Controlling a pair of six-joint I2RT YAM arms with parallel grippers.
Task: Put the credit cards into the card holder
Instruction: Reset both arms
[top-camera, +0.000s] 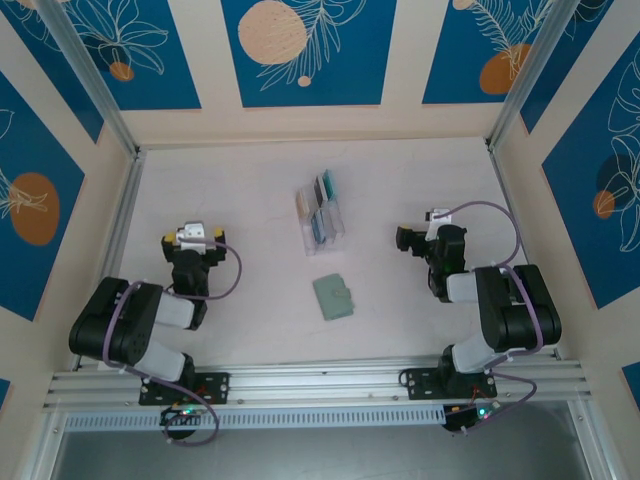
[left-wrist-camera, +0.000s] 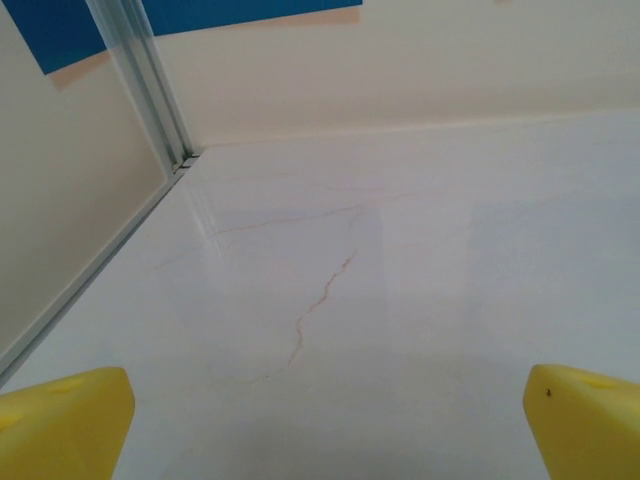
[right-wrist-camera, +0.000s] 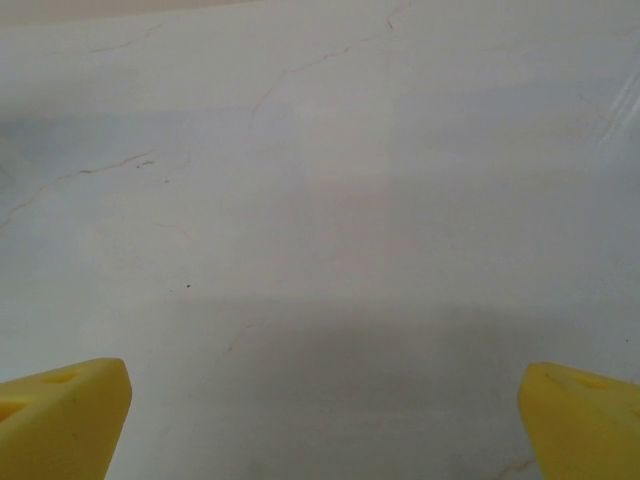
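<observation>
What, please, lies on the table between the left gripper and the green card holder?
Nothing: in the top view, the table from the left gripper to the card holder is bare.

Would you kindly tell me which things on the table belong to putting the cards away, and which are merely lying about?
Belong to the job: credit cards, standing in the clear rack; card holder, lying flat nearer the arms.
Merely there: the clear rack itself; the table.
</observation>
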